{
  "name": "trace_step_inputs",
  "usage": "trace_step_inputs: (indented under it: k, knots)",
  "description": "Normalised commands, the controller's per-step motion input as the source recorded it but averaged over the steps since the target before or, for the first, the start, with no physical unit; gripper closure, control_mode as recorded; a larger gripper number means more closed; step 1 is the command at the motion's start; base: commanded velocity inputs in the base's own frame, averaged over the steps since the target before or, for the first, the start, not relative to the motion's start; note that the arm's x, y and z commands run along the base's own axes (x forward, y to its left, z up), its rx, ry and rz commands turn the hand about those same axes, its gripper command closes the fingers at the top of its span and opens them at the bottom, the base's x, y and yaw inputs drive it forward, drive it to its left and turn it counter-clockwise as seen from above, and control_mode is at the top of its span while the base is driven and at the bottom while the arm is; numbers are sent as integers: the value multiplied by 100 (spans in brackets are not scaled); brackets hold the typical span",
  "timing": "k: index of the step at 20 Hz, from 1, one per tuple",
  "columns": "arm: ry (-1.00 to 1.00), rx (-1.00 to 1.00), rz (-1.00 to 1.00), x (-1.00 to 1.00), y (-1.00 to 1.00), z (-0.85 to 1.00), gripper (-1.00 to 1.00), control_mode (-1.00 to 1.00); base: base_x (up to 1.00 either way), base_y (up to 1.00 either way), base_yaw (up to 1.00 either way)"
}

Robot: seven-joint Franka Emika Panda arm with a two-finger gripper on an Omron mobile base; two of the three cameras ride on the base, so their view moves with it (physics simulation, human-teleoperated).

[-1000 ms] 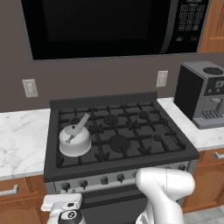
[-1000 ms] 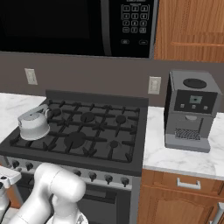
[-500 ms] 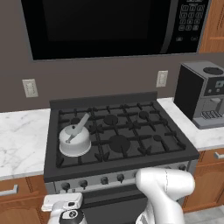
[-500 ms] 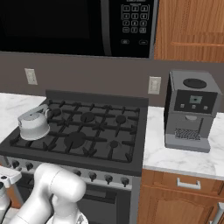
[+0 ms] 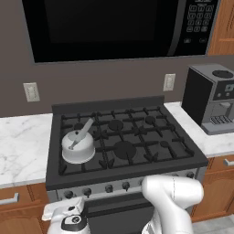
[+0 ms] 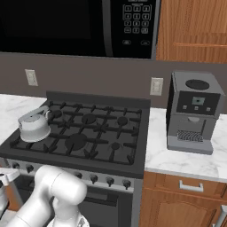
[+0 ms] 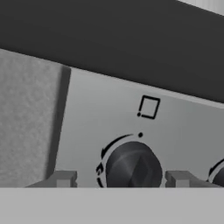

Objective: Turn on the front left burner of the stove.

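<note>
The stove is a dark grey gas range with black grates and a silver front strip carrying small black knobs. A silver kettle stands on its front left burner. My gripper is low at the stove's front left corner, just below the leftmost knobs. In the hand view a black knob fills the space between my two fingertips, which stand apart on either side of it; the gripper is open. A small square mark sits above that knob, and another knob peeks in at the right edge.
A black microwave hangs over the stove. A grey coffee machine stands on the marble counter to the right. More marble counter lies to the left, with wooden drawers beneath.
</note>
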Motion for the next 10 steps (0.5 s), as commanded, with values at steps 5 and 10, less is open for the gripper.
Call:
trace_step_inputs:
  k: [5,10]
  knots:
    - [12,-5,3,32,17,1,100,-100,0,0,0]
    - [6,0,3,27,-5,0,100,-100,0,0,0]
